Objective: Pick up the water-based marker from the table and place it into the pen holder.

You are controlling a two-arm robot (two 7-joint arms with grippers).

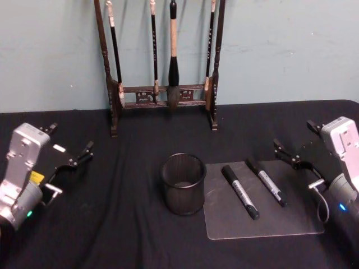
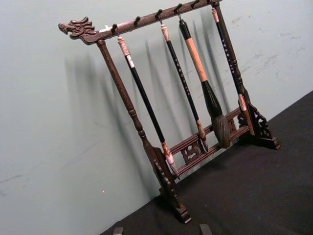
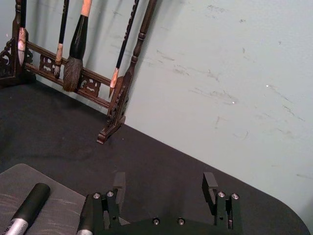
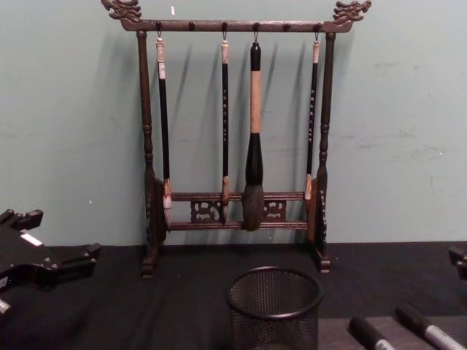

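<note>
Open, our left end effector [image 1: 70, 139] and right end effector [image 1: 294, 140] flank the bench [image 1: 112, 224]. On the mat [image 1: 280, 221], right of the pen holder [image 1: 183, 184], left marker [image 1: 240, 191] and right marker [image 1: 266, 181] lie close together. We judge that closing on one could knock the other, or take the wrong pen.

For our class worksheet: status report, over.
Left gripper open, parked left. Right gripper open, right of the mat. Two markers on mat, untouched; pen holder empty. Nothing in the way.

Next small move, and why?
Probably lower the right gripper over the nearer marker: it is open and empty, the marker lies flat on the mat just beside it, and the left gripper sits beyond the holder.
</note>
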